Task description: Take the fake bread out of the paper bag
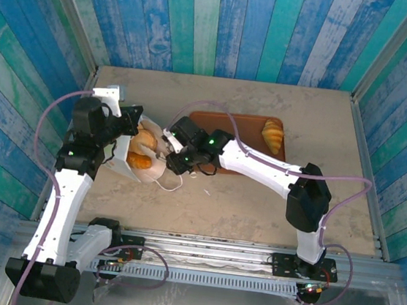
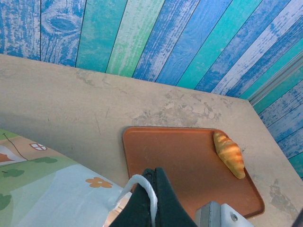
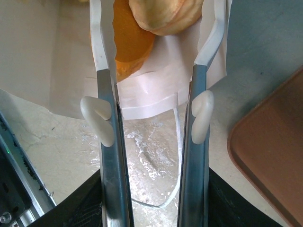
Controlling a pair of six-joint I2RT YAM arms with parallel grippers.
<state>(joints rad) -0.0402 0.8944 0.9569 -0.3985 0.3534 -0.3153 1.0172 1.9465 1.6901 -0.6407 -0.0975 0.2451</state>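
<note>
Now my left tool (image 2: 154, 201) pinches a handle (image 2: 138, 181) of the paper bag (image 1: 159, 168) near the left edge of the bench (image 1: 256, 203). My right tool (image 3: 158, 42) gapes wide at its mouth, astride the fake bread (image 3: 165, 14). Next I should close gently and withdraw.

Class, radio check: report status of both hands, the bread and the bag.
Left hand shut on handle of paper bag. Right hand open at bag mouth, bread not yet gripped. One croissant on tray. Nothing blocking.
</note>
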